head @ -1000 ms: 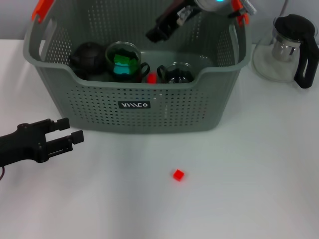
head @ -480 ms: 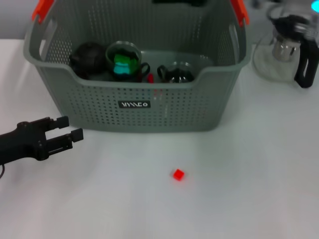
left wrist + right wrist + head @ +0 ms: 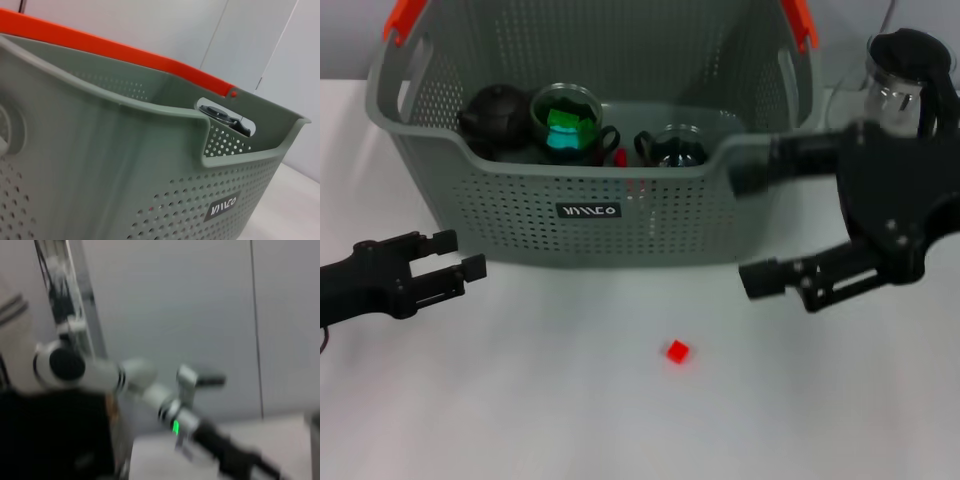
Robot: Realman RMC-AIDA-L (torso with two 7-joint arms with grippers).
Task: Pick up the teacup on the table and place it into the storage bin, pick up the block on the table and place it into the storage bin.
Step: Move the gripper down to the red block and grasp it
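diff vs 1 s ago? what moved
The right hand left its spot above the back of the storage bin and swung out and up over the table in front of the bin's right corner, open and holding nothing. Unchanged: left hand open near the bin's left front, red block on the table, cups in the bin, glass pot.

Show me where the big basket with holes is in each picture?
Head view: the bin fills the upper left and middle, with cups inside.
Left wrist view: the bin is up close and fills most of the picture.
Right wrist view: the bin is not in it.
Shared landmark: the black label with white letters on the bin's wall, also in the left wrist view.
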